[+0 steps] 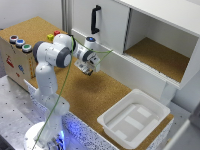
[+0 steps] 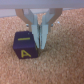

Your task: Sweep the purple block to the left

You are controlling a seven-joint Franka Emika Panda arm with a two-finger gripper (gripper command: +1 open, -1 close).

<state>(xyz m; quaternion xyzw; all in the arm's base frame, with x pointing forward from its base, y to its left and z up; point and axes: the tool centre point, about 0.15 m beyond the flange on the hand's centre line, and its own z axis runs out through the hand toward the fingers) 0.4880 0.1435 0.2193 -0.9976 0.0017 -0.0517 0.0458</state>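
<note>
In the exterior view, the arm reaches over the cork table (image 1: 95, 95), with the gripper (image 1: 88, 70) lowered close to the surface near the white cabinet (image 1: 107, 27) and pointing down. A white bin (image 1: 134, 118) sits near the table edge toward the exterior view's right, and a box with coloured buttons (image 1: 17, 50) stands at the exterior view's left. The purple block cannot be made out in this view; it is apparently hidden by the gripper body, and the finger spacing is too small and blurred to read here. In the wrist view, the purple block (image 2: 24, 46) rests on the cork, a cube with yellow markings on its top and front faces. The fingers (image 2: 44, 31) hang close together with only a narrow slot between them, holding nothing; the gripper (image 2: 40, 44) is judged closed. The fingertips stand just beside one side face of the block, and whether they touch it cannot be determined. The block appears rigid and light, likely to slide readily across cork yet liable to rotate if pushed off-centre. No grasp is required: contact should be made low on the side face, near its middle. The finger roots are visible near the top of the frame.
</note>
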